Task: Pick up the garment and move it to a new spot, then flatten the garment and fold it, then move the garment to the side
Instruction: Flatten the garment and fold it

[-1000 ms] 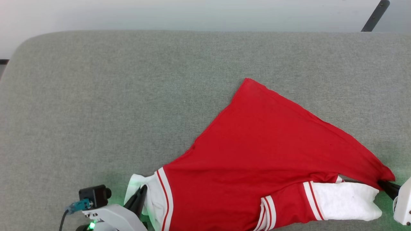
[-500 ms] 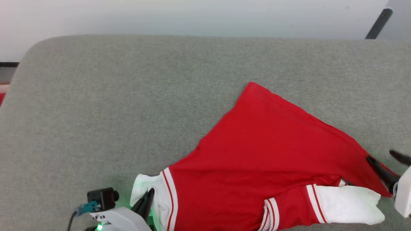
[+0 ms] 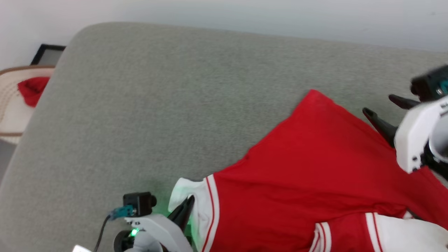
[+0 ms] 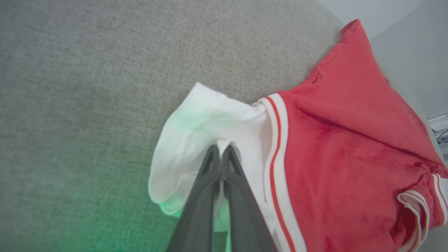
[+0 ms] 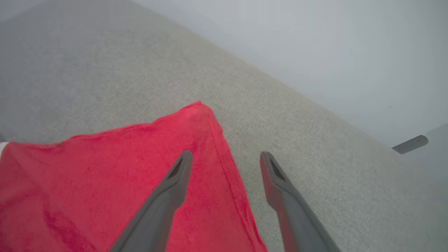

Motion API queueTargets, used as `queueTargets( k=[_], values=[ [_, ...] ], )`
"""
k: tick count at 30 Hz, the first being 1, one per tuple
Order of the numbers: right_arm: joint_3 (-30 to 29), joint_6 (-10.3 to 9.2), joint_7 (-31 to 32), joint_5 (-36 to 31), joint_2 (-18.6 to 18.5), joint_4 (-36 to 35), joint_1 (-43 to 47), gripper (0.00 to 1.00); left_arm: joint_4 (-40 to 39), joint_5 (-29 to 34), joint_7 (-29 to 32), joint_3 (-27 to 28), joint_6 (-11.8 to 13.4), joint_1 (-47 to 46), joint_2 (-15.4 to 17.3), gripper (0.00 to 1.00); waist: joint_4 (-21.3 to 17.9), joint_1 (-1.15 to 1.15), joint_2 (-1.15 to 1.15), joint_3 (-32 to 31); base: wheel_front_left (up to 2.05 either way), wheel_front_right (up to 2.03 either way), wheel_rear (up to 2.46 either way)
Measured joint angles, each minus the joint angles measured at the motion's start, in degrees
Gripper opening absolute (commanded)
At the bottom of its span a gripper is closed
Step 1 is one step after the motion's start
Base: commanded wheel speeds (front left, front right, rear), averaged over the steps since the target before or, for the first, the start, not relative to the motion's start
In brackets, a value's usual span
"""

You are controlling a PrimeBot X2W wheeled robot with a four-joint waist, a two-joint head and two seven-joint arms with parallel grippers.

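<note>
The garment (image 3: 315, 168) is a red shirt with white sleeves and red-white striped trim, lying spread and wrinkled on the grey padded surface (image 3: 175, 87). My left gripper (image 3: 187, 207) is at the near edge, shut on the white left sleeve. In the left wrist view its tips (image 4: 220, 149) pinch a fold of that sleeve on the garment (image 4: 343, 140). My right gripper (image 3: 379, 105) hovers open beside the far red corner. In the right wrist view its fingers (image 5: 225, 154) straddle the garment's (image 5: 122, 175) right edge with nothing between them. No lettering shows.
A pale basket (image 3: 10, 115) holding a red item (image 3: 31, 91) stands past the surface's left edge, with a dark frame (image 3: 47, 54) behind it. A pale wall runs along the back. A dark bar (image 5: 409, 144) shows beyond the far edge.
My right gripper has opened, let go of the garment's right corner and moved up toward the far corner. The head camera has turned, shifting the whole picture. The left gripper keeps its hold.
</note>
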Motion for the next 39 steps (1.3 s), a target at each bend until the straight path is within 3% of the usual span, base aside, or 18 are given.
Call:
queueTargets(
  k=[12, 22, 23, 24, 25, 33, 39],
  values=[
    [18.9, 0.0, 5.5, 6.7, 1.5, 26.8, -22.1, 1.0, 4.8, 1.4, -0.3, -2.8, -3.0, -5.8, -4.7, 0.0, 6.7, 0.0, 0.0, 3.7, 0.0, 0.0, 0.0],
    [28.2, 0.0, 10.7, 12.1, 2.4, 39.4, -29.9, 1.0, 8.2, 1.5, -1.1, -3.9, -5.5, -9.1, -7.7, 0.0, 10.8, 0.0, 0.0, 7.2, 0.0, 0.0, 0.0],
    [28.8, 0.0, 11.4, 12.8, 2.6, 40.4, -30.6, 0.54, 8.5, 1.5, -1.3, -3.9, -5.5, -9.3, -8.0, 0.0, 11.1, 0.0, 0.0, 7.5, 0.0, 0.0, 0.0],
    [29.3, 0.0, 12.3, 13.4, 2.7, 41.2, -31.1, 0.54, 8.7, 1.5, -1.4, -4.0, -5.7, -9.5, -8.3, 0.0, 11.3, 0.0, 0.0, 7.7, 0.0, 0.0, 0.0],
    [29.7, 0.0, 13.1, 14.0, 2.8, 41.9, -31.7, 0.0, 9.1, 1.5, -1.5, -4.0, -6.0, -9.8, -8.4, 0.0, 11.5, 0.0, 0.0, 7.9, 0.0, 0.0, 0.0],
    [32.4, 0.01, 13.5, 16.2, 4.1, 45.4, -34.6, 0.0, 10.9, 1.3, -1.9, -4.1, -6.6, -10.4, -8.7, 0.0, 11.3, 0.0, 0.0, 8.0, 0.0, 0.0, 0.0],
    [33.5, 0.01, 11.4, 17.6, 4.8, 46.5, -35.6, 0.0, 9.1, 0.6, 2.9, -4.0, -6.1, -11.3, -5.5, 0.0, 9.3, 0.0, 0.0, 6.5, 0.0, 0.0, 0.0]
  ],
)
